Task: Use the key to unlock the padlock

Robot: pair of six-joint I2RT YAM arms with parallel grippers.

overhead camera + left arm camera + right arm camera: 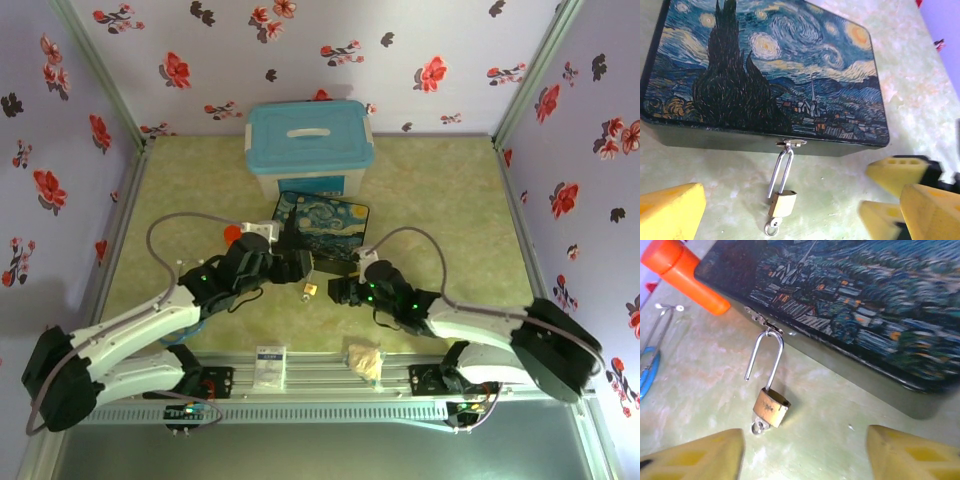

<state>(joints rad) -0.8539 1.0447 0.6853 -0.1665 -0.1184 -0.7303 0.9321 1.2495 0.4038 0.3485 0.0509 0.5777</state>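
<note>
Floral-papered walls round 1 pale green table. 1 painted box sits mid-table. 1 padlock lies on the table just in front of box's near edge. Its shackle is hooked thru box's hasp, w/ 1 shackle leg free of the body. 1 key is stuck in padlock's end away from box. 2 grippers, both on box's near side: left gripper has fingers wide apart & empty; right gripper is also apart, holding nothing. 1 orange cylinder is by box's left corner. 1 blue-lidded tub is just behind box.
</note>
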